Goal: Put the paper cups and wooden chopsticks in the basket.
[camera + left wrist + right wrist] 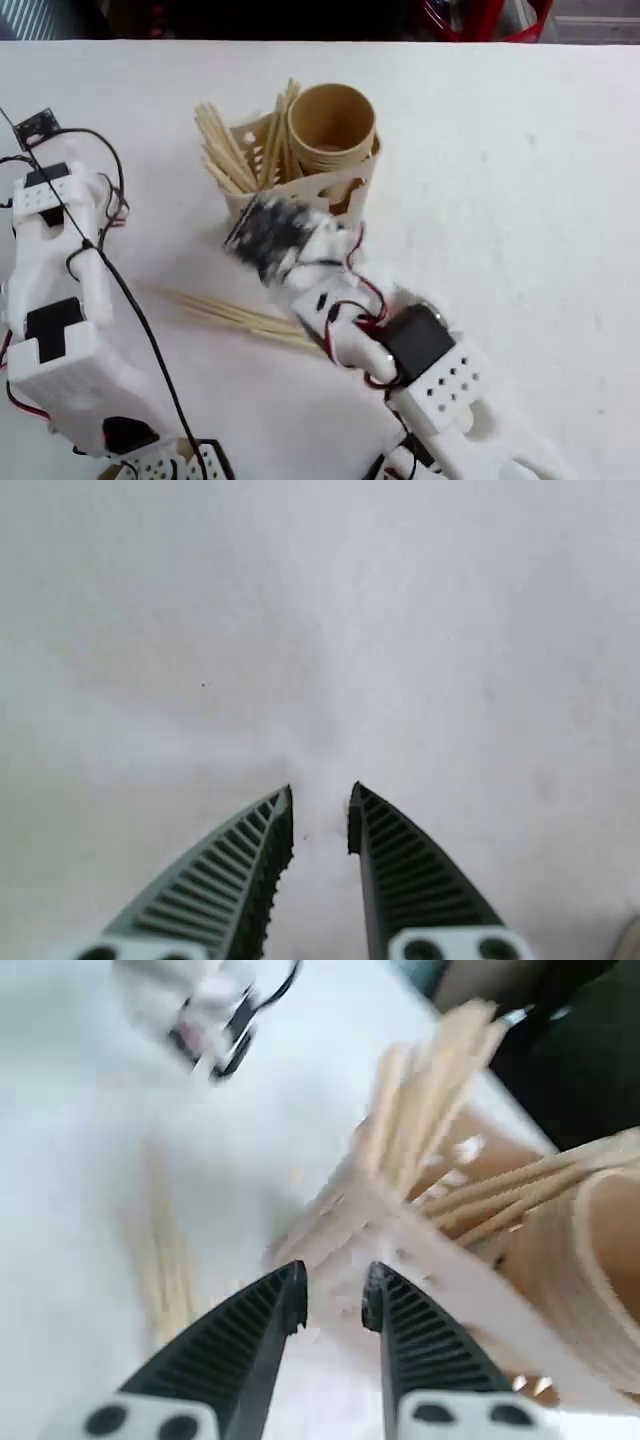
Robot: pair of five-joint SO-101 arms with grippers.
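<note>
A cream-coloured basket [345, 185] stands at the table's middle back and holds stacked paper cups [332, 125] and a bundle of wooden chopsticks [225, 150]. More chopsticks [245, 318] lie loose on the table in front of it. My right gripper [265, 235] is just in front of the basket's near wall, above the table. In the right wrist view the gripper [335, 1270] is open by a narrow gap with nothing between its fingers, facing the basket wall [440, 1260], with the loose chopsticks [165, 1260] to one side. My left gripper [320, 790] hangs over bare table, slightly open and empty.
The left arm [50, 300] stretches along the table's left edge with black cables [110, 180] trailing near it. The left arm's wrist camera is at the far left. White table surface extends to the right of the basket.
</note>
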